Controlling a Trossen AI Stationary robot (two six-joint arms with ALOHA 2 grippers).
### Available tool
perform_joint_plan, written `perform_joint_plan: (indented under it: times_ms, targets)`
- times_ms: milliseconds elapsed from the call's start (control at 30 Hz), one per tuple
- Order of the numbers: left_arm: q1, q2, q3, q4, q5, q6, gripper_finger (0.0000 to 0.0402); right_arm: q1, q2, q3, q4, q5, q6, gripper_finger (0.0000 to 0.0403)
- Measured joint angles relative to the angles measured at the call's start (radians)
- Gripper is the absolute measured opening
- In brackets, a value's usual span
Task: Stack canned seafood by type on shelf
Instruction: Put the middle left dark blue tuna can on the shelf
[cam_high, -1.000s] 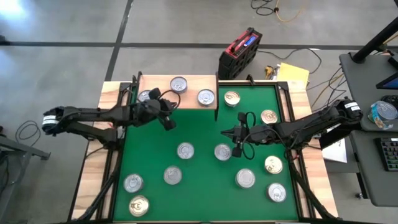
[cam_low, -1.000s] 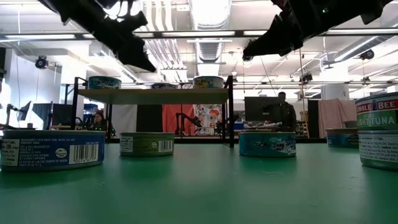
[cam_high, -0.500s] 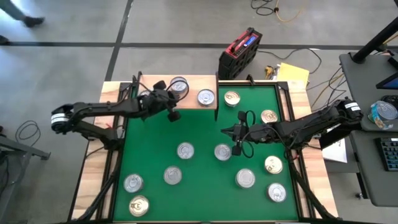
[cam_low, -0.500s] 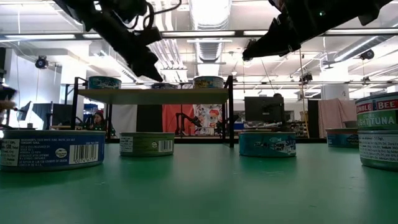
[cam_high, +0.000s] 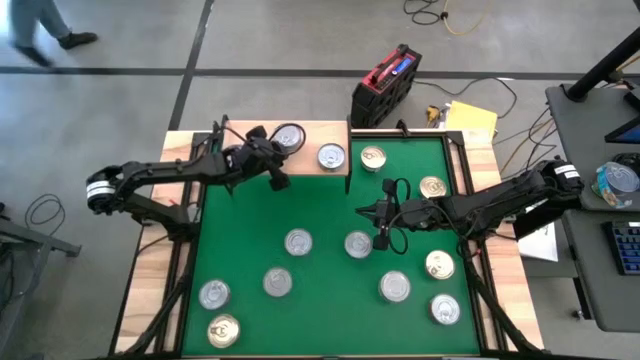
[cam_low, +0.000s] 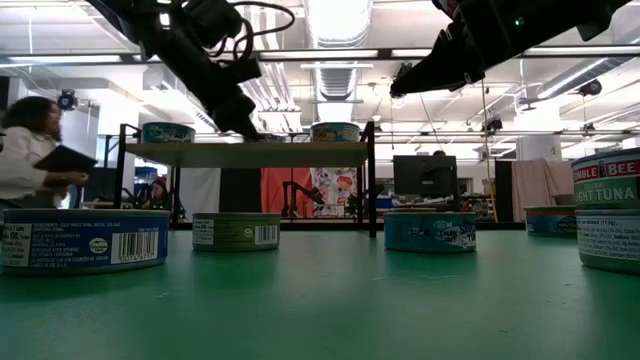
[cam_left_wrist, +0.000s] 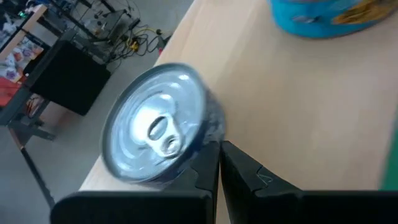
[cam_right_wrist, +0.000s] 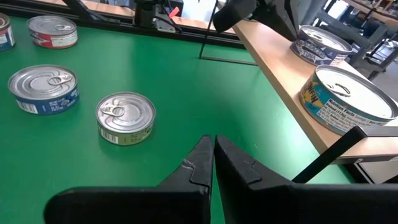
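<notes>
The left fingers (cam_high: 279, 181) were closed, empty, against a tin (cam_left_wrist: 158, 132) on the shelf (cam_high: 310, 134). The right fingers (cam_high: 381, 240) hung closed, holding nothing, above the mat (cam_high: 320, 280).

Red toolbox (cam_high: 386, 83), yellow papers (cam_high: 472, 119), walking person (cam_low: 30, 150)

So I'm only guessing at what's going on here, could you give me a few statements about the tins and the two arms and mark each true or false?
1. Both grippers are shut. True.
2. The left gripper is over the shelf, beside a silver-topped tin. True.
3. The right gripper is carrying a tin. False: it holds nothing and hangs above the green mat.
4. The shelf is bare. False: tins stand on it.
5. All tins on the mat have silver tops. False: a few are gold, like the gold-topped tin.
</notes>
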Motion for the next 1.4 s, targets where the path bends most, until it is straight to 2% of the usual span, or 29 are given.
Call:
perform_joint_plan:
  times_ms: [1400]
  targets:
    - [0.062, 0.014, -0.002, 0.038, -0.002, 0.011, 0.0000, 0.000, 0.000, 0.000, -0.009, 0.000, -0.004, 0.0009]
